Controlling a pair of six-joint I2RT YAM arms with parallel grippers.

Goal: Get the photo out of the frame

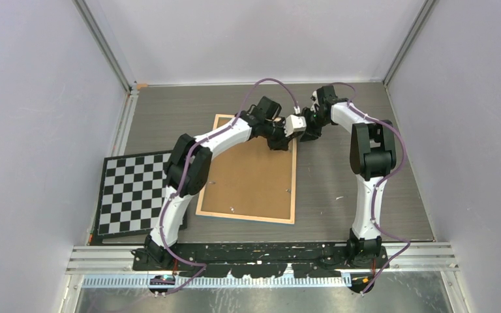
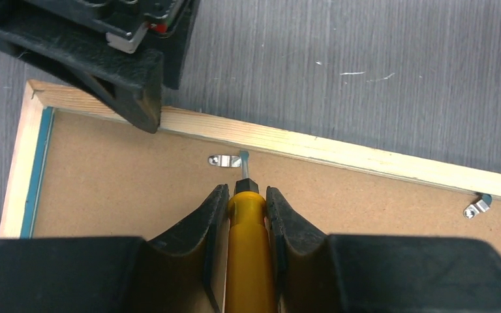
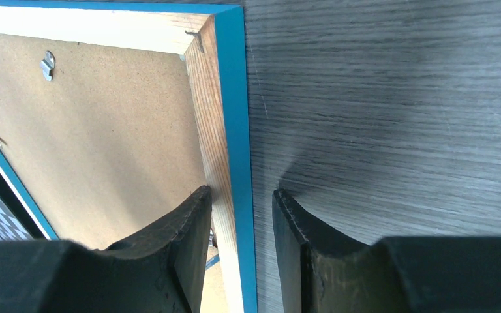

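While the frame (image 1: 254,182) lies face-down on the tabletop (image 1: 329,195) with its brown back up, the photo is not visible and is presumably under the backboard. Left hand (image 2: 246,193) is closed partway and clamped on a yellow-handled screwdriver (image 2: 251,261). The tip touches a small metal tab (image 2: 224,160) just inside the wood rim (image 3: 216,130), near the far right corner. Right hand (image 3: 241,193) sits roughly half open astride that rim, one finger on the backboard side and the other on the tabletop side. Cannot tell if it really pinches the wood. Risks: the tip could skid off the tab and gouge the backboard, since the contact is tiny. If the right hand is not truly bracing, the push could slide the whole frame. The tab could also bend instead of swinging clear, which would keep the backboard locked in. Counts: one frame, one screwdriver, one checkerboard (image 1: 134,192) at the left, two hands. Two tabs show on this rim, the second (image 2: 477,207) further along. Tabs on the other edges are too small to count.
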